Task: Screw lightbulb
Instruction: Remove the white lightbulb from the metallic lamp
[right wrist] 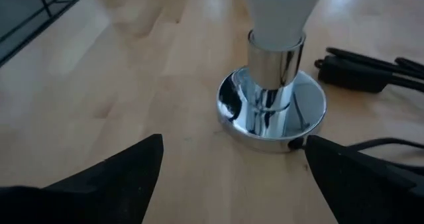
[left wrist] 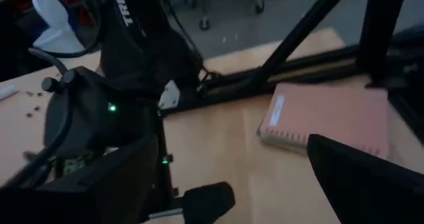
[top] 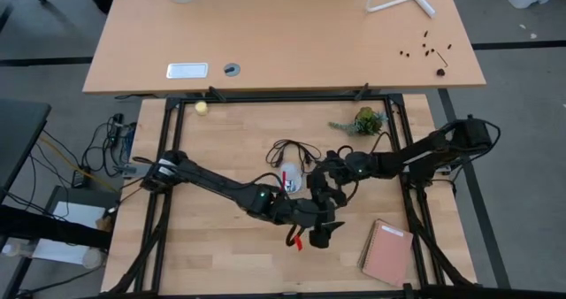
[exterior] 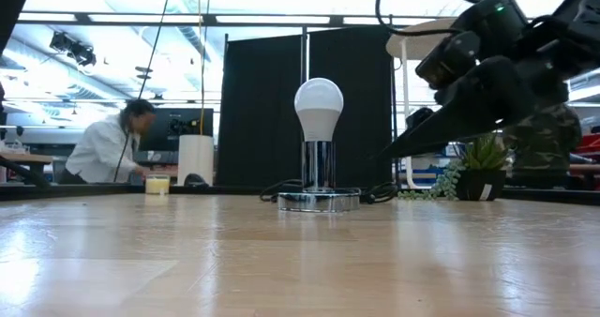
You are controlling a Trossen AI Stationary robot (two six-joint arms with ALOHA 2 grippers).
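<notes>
The white lightbulb (exterior: 319,106) stands upright with its base in the round silver socket (exterior: 319,197) at the table's middle. It also shows in the high view (top: 292,180) and the right wrist view (right wrist: 281,12). The socket's black cord (right wrist: 371,71) trails off toward the far side. My right gripper (right wrist: 233,144) is open just right of the bulb, its fingers slanting down toward the socket (right wrist: 271,105) without touching it. My left gripper (top: 320,235) is open and empty nearer the front edge, pointing toward the table's right.
A pinkish spiral notebook (top: 387,252) lies at the front right. A small green plant (top: 364,120) stands at the far right and a yellowish candle (top: 202,108) at the far left. A person (exterior: 112,148) sits in the room beyond the table.
</notes>
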